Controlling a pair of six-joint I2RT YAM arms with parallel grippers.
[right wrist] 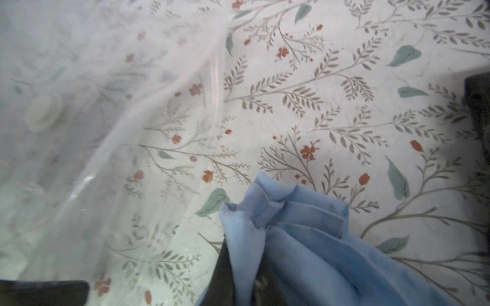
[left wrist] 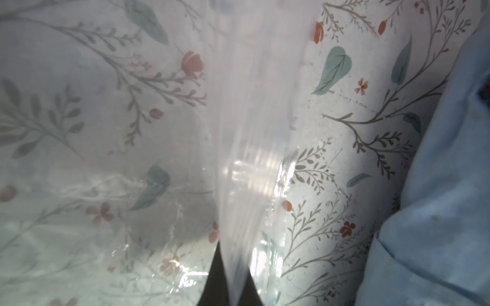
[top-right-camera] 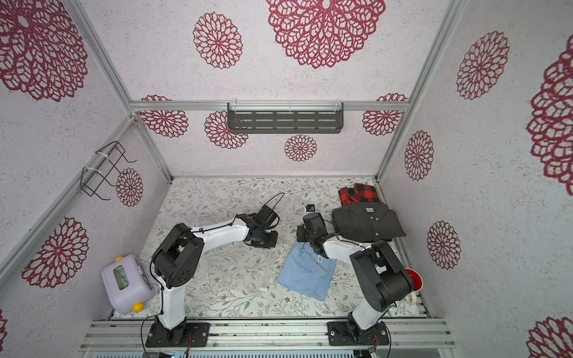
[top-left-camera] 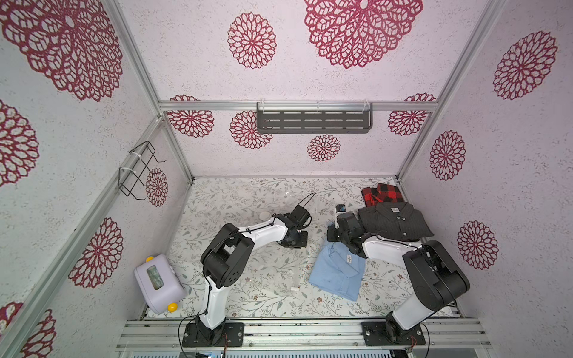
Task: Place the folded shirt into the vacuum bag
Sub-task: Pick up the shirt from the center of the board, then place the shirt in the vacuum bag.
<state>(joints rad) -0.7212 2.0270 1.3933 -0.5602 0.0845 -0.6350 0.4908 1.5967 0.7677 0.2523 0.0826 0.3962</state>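
The vacuum bag (top-left-camera: 266, 263) is clear plastic lying over the middle of the floral table, its round white valve (top-left-camera: 265, 214) toward the back. My left gripper (top-left-camera: 293, 240) is shut on the bag's edge; in the left wrist view a band of plastic (left wrist: 246, 169) runs between the dark fingertips (left wrist: 214, 278). The folded shirt (top-left-camera: 336, 272) is light blue and lies right of the bag. My right gripper (top-left-camera: 333, 236) is shut on its far corner, and in the right wrist view bunched blue cloth (right wrist: 305, 238) rises between the jaws beside the bag (right wrist: 79, 148).
A dark grey shirt (top-left-camera: 393, 221) and a red plaid shirt (top-left-camera: 381, 193) lie at the back right. A lilac box (top-left-camera: 158, 282) sits at the front left. A red cup (top-right-camera: 414, 279) stands behind the right arm. A wire rack (top-left-camera: 139, 169) hangs on the left wall.
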